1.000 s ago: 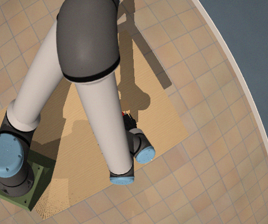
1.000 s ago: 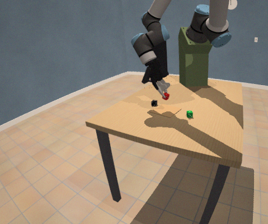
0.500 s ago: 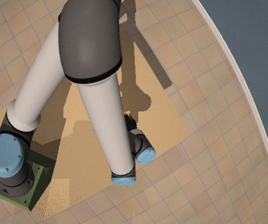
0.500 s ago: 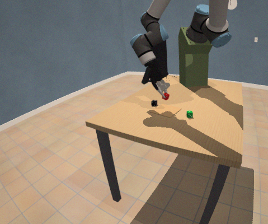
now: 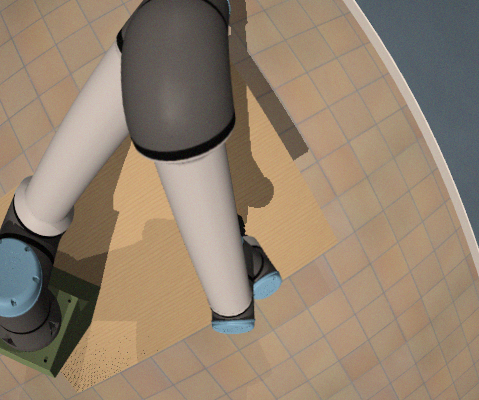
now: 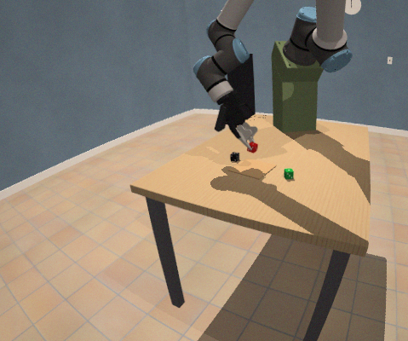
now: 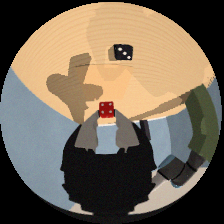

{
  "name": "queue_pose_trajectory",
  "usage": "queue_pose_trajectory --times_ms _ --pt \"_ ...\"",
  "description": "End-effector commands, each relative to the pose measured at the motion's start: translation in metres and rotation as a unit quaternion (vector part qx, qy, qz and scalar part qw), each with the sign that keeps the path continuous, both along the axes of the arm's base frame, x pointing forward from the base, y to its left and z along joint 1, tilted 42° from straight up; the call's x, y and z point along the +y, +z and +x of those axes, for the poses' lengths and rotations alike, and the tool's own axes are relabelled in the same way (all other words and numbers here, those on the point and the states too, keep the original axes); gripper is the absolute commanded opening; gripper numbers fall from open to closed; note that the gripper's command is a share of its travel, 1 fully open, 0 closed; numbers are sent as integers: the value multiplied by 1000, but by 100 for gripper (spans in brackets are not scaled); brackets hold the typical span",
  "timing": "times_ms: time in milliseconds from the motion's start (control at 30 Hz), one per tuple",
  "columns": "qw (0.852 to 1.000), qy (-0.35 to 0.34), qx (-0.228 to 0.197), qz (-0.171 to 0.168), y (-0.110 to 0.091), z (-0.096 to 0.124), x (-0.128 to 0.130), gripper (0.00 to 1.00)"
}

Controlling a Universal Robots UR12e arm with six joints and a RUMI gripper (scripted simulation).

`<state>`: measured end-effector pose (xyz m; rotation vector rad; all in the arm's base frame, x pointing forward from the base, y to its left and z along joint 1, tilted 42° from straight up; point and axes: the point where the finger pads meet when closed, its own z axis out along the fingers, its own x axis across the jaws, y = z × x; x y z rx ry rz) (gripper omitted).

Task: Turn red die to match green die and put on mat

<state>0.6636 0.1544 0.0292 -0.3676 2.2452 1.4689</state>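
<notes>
The red die (image 6: 253,147) (image 7: 106,109) is between the fingertips of my gripper (image 6: 250,146) (image 7: 106,109), which is shut on it and tilted, holding it above the table. Four pips show on the die's face toward the wrist camera. The green die (image 6: 289,174) sits on the table at the right in the exterior view; its top number is too small to read. The black die (image 6: 234,157) (image 7: 123,52) sits to the left of the held die in the exterior view; three pips show in the wrist view. The mat (image 6: 259,164) is wood-coloured, between the dice, its outline faint. The arm hides the dice in the top view.
The wooden table (image 6: 181,183) (image 5: 298,220) carries the arm's shadow across its front part. The green robot pedestal (image 6: 294,102) (image 5: 68,345) (image 7: 204,122) stands at its back. The black die is the closest obstacle to the gripper.
</notes>
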Motion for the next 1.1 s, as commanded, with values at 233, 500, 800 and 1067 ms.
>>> queue_pose_trajectory --times_ms 233,500,800,1067 --pt "999 24 -2 42 0 0 -1 10" --pt "998 30 -3 60 2 1 -1 10" --pt "997 34 -5 75 5 2 -2 10" --pt "996 34 -5 77 5 2 -2 10"
